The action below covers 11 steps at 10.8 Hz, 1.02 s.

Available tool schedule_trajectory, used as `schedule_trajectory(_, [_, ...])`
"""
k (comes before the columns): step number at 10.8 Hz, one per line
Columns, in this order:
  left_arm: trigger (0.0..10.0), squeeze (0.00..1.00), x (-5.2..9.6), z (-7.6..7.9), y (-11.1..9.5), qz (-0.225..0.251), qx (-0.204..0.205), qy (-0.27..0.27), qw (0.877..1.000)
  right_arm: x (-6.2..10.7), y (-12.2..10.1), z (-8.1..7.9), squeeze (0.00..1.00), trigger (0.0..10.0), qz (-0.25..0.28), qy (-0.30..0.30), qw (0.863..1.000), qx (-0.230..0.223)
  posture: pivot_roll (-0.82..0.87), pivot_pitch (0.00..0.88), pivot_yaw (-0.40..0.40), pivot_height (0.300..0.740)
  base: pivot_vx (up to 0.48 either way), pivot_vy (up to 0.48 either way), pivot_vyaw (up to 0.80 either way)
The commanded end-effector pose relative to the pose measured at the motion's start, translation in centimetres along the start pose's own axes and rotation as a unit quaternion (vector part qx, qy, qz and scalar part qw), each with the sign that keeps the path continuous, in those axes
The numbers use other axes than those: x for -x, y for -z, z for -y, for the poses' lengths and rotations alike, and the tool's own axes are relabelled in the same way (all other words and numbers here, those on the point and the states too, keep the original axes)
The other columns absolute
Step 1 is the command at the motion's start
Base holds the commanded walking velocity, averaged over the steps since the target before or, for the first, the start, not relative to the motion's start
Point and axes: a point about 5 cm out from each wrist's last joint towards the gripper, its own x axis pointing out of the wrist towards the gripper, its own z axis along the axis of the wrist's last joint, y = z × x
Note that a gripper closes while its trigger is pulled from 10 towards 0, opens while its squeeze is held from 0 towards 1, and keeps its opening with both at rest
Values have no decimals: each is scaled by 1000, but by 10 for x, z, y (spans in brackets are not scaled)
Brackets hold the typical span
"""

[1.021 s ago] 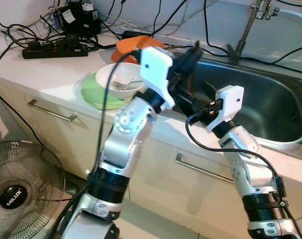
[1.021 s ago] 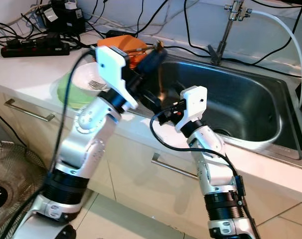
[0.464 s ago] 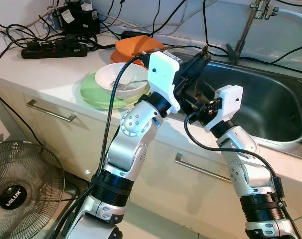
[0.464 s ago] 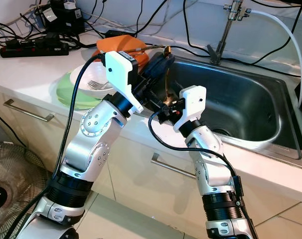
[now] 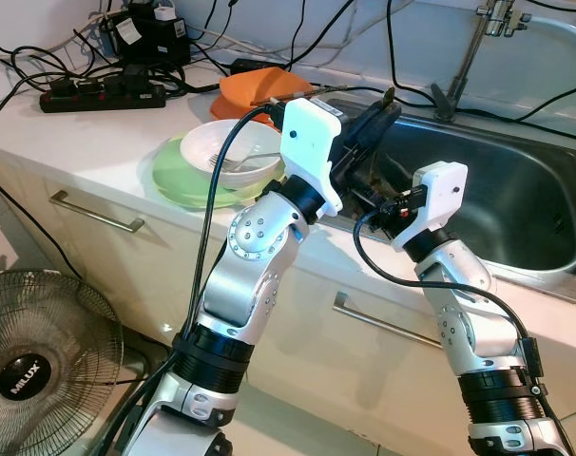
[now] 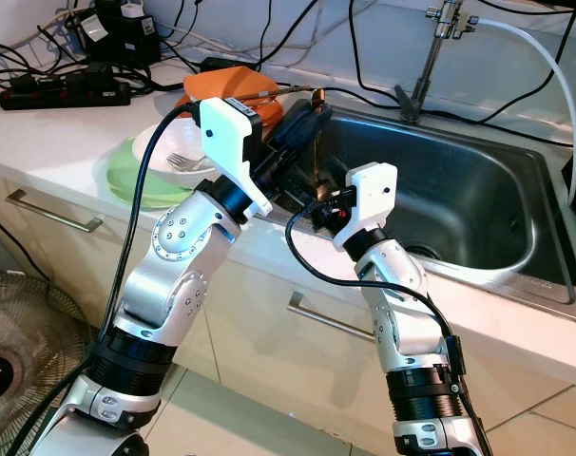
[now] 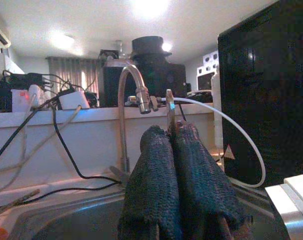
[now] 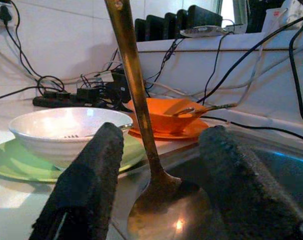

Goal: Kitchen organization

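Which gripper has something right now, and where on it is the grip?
The left gripper is shut on the upper handle of a brass spoon, bowl hanging down over the sink. The right gripper is open around the spoon, not holding it.

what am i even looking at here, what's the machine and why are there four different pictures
It is a robot with two silver arms at a kitchen counter. Two pictures come from cameras in its head, looking down. The other two come from a camera on each wrist, looking along that hand's two black fingers.

The left hand is shut on a brass spoon, holding it upright over the sink. The right hand, fingers open, sits on either side of the spoon's bowl.

On the counter are a white bowl with a fork on a green plate, an orange dish and a power strip.
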Motion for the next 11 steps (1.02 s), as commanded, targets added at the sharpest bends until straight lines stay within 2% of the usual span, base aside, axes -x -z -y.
schedule_trajectory(1, [10000,0,2,1,4,-12,-2,6,1000,-2,-5,3,0,0,8,8,1000,5,48,47,-17,740,0,0,0])
schedule_trajectory(11, [10000,0,1,-1,1,-8,-8,3,1000,-2,-4,7,0,0,10,19,1000,9,47,41,-18,740,0,0,0])
